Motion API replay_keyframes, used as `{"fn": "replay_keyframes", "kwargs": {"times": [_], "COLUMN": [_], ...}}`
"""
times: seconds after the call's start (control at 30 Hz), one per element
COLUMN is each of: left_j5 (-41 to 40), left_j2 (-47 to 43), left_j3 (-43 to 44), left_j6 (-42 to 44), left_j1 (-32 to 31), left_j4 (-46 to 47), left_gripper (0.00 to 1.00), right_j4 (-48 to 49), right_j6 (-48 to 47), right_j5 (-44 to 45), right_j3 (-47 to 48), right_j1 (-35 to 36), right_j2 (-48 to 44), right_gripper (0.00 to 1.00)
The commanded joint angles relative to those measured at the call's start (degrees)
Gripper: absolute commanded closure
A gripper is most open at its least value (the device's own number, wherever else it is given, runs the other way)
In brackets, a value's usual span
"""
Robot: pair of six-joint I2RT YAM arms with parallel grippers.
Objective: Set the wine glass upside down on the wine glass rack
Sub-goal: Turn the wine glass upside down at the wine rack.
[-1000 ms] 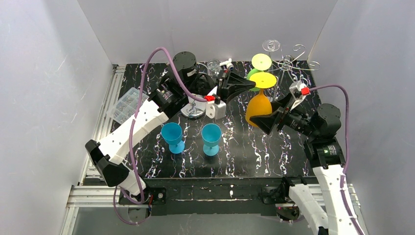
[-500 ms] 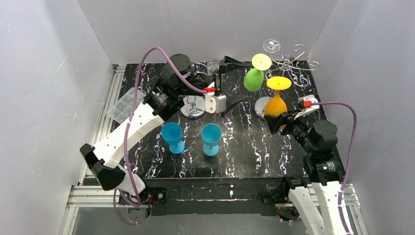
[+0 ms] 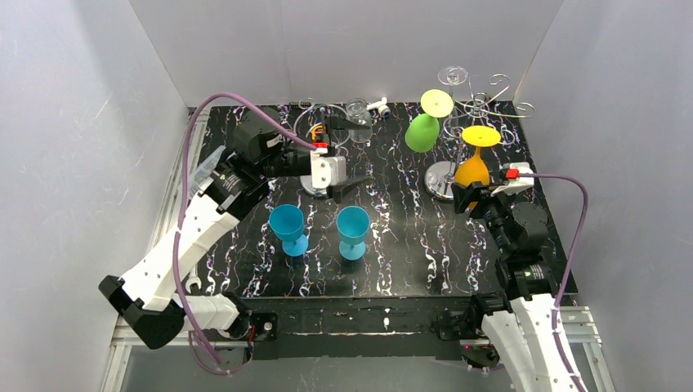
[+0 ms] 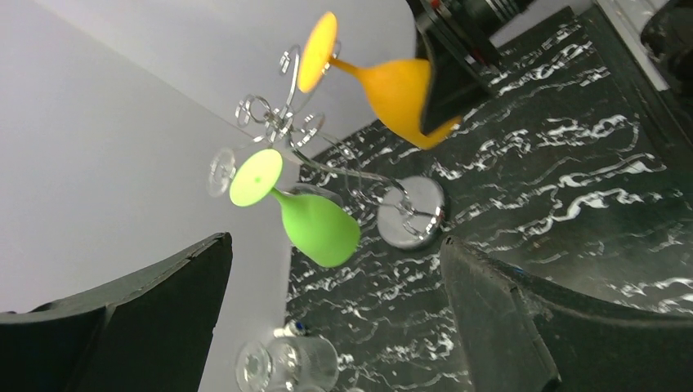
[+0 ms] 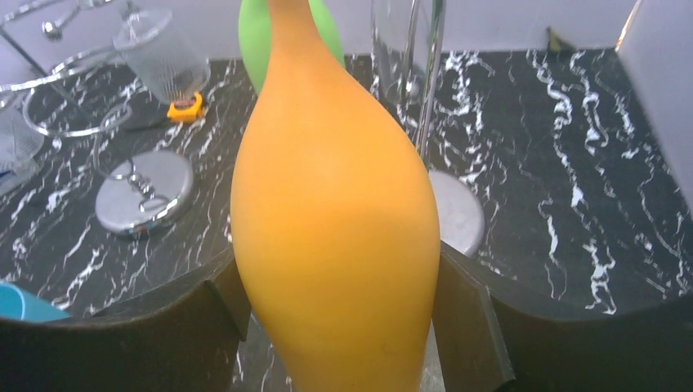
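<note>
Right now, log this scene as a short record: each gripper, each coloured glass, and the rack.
left gripper: open, empty, by the shorter wire stand
right gripper: closed on the bowl of the orange wine glass
orange wine glass: upside down, foot up near the rack's arms; cannot tell whether it is hooked on
green wine glass: upside down, tilted, hanging from the wine glass rack
blue wine glasses: two, upright on the table, apart
wine glass rack: upright, far right of the table
</note>
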Motion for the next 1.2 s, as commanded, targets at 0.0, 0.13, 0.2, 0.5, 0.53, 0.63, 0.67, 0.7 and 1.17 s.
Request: {"fn": "replay_keyframes", "kwargs": {"times": [0.0,0.13,0.2,0.5,0.53,0.63,0.67,0.7,1.17], "left_j5": [0.05,0.39,0.4,-0.02,-0.04,-0.04,0.03,0.05,-0.26], "left_j2": [-4.01,-4.88,-5.15,-6.31,-6.45,-6.8,-6.86,-6.97,-7.53], "left_j3": [-2.69,-3.33,-3.29,-3.42,-3.42,-3.91,-4.06,-4.25,-5.13], "left_j6": [0.24,0.32,0.6,2.66,2.84,3.38,3.69,3.82,5.04], "left_j1": [0.64,0.69,0.65,0.71,0.68,0.7,0.7,0.72,0.73], "left_j4": [-5.38,-6.49,-7.04,-8.35,-8.43,-8.76,-8.92,-8.98,-10.07], "left_gripper": [0.02,0.02,0.02,0.02,0.02,0.02,0.02,0.02,0.02], "right_j4": [12.11,17.46,20.45,28.97,29.78,32.28,33.5,34.27,35.51], "right_j6": [1.51,2.8,3.18,4.28,4.59,5.69,6.27,6.72,7.59], "right_j5": [2.54,1.2,1.2,-1.65,-1.66,-2.22,-2.59,-2.95,2.48], "right_j3": [-0.44,-0.92,-1.3,-2.1,-2.29,-2.79,-2.98,-3.12,-4.71], "right_j1": [-0.03,-0.03,-0.02,-0.03,-0.03,-0.03,-0.03,-0.03,-0.03], "right_j2": [1.57,5.82,8.1,15.03,15.41,16.53,17.06,17.58,17.24], "right_gripper": [0.44,0.44,0.44,0.44,0.44,0.44,0.44,0.44,0.45]}}
